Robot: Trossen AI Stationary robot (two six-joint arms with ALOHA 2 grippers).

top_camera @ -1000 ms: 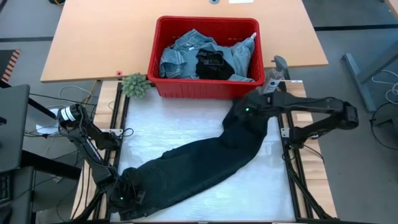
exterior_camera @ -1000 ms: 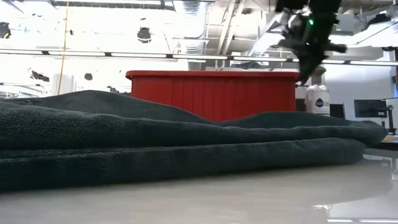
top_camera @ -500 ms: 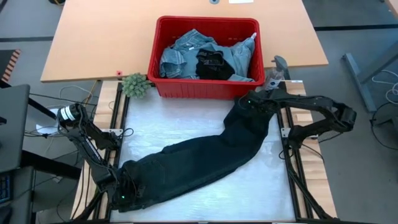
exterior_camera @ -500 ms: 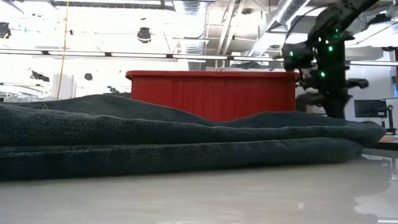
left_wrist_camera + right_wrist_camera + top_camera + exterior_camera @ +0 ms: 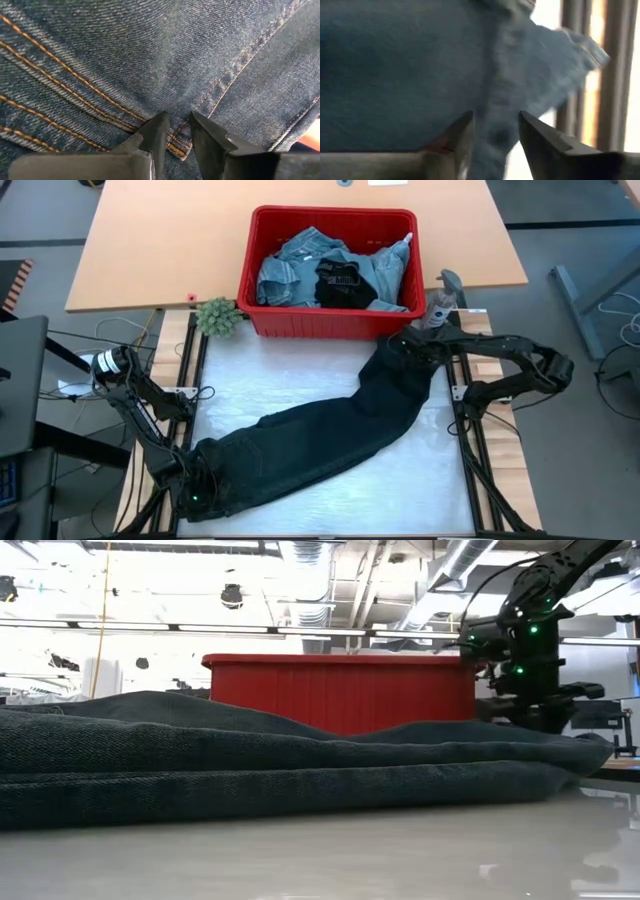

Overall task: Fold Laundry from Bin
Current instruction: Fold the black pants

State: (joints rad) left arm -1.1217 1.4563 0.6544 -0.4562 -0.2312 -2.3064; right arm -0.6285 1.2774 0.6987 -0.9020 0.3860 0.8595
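Dark jeans (image 5: 330, 435) lie stretched out flat on the white counter (image 5: 300, 375), running diagonally from the left jaws up to the right jaws. In the low view they read as a long dark ridge of denim (image 5: 250, 765) across the foreground.

Left gripper (image 5: 197, 495): down on the near end of the jeans. Left wrist view shows the jaws nearly closed, a narrow gap only, with a stitched seam edge of the denim (image 5: 150, 65) pinched between the fingers (image 5: 156, 135).

Right gripper (image 5: 405, 348): at the far end of the jeans, just short of the bin's near wall. Right wrist view shows the jaws part open, a fold of cloth (image 5: 495, 115) lying in the gap; whether it is actually gripped I cannot tell. In the low view the right arm (image 5: 530, 660) comes down onto the far end of the ridge.

Red bin (image 5: 262, 320): on the wooden counter (image 5: 150, 250), beyond the right jaws. Inside it, light blue denim pieces (image 5: 290, 270) and a black garment (image 5: 340, 285) lying among them.

Small green plant (image 5: 217, 317): just beside the bin's near corner, well apart from both jaws.
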